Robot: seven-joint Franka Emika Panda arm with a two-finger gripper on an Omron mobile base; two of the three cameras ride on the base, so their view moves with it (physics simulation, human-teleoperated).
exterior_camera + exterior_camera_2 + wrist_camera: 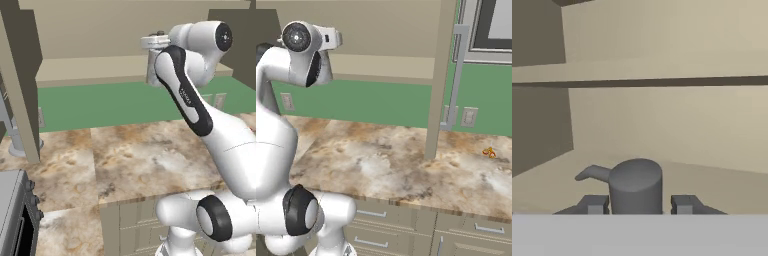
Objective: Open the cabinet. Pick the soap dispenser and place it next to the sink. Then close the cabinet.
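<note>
The cabinet (pixel 90 70) stands open. Its left door (pixel 22 100) is edge-on in the left base view. Its right door (pixel 440 75), with a long silver handle (pixel 456 75), is edge-on in the right base view. The soap dispenser (pixel 636 185), a small grey cylinder with a spout pointing left, stands upright on the beige shelf. My gripper (pixel 639 205) is open around it, one fingertip (pixel 594 205) on each side. In the left base view the bottle (pixel 151 70) stands beyond my hand at the shelf's right part, with my hand mostly covering it. The sink is out of view.
A marble counter (pixel 140 155) runs below the cabinet, with drawer fronts (pixel 406 225) beneath. A grey flared-base post (pixel 14 132) stands at the far left, and a grey appliance (pixel 15 220) at the lower left. A small orange thing (pixel 488 152) lies at the right.
</note>
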